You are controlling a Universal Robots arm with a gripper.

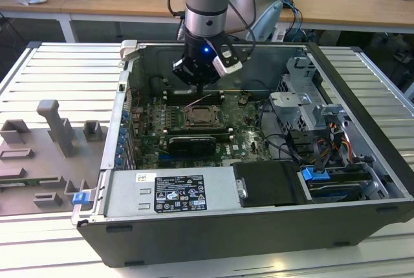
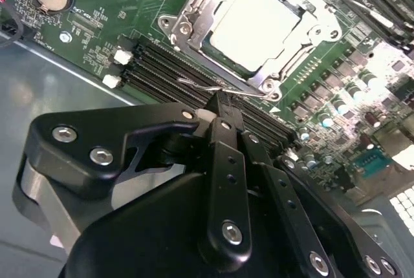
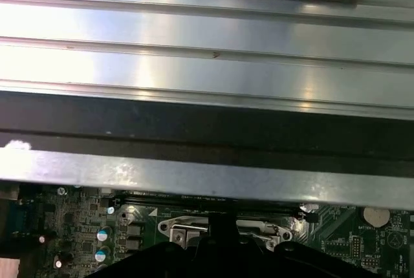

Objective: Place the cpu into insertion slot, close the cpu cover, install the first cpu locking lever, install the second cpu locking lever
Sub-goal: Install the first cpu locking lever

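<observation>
Gripper lowered inside the open computer case, fingers pressed together, tips right at a thin wire locking lever beside the insertion slot. Cpu already seated in that slot, pale top showing through the window of the cpu cover, closed flat over it. Rows of black memory slots on both sides of the socket.
</observation>
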